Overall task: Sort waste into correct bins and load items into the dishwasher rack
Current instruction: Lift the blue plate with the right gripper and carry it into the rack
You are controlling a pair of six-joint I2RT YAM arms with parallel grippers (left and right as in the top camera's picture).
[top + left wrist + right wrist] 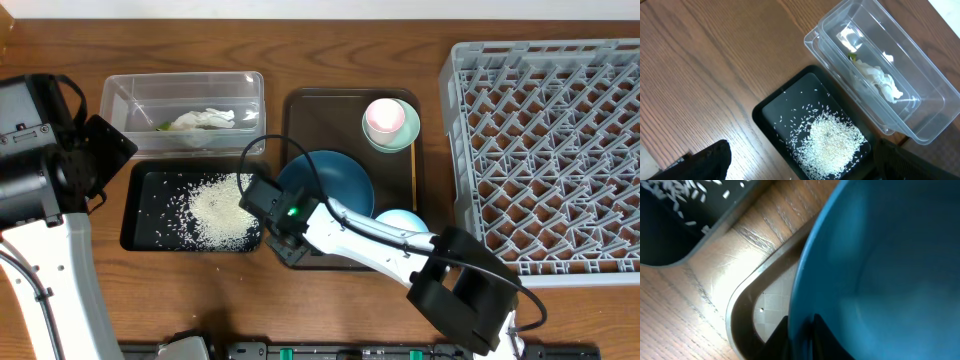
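Nearest, the right end effector clenches the dark blue bowl by its rim, just inside the brown tray.

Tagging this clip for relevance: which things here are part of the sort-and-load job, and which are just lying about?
Part of the job: rice heap, tissue, green wrapper, clear tub, black tray, dark blue bowl, light blue bowl, pale green bowl, pink cup, grey rack.

Just there: brown serving tray under the bowls, wooden table.
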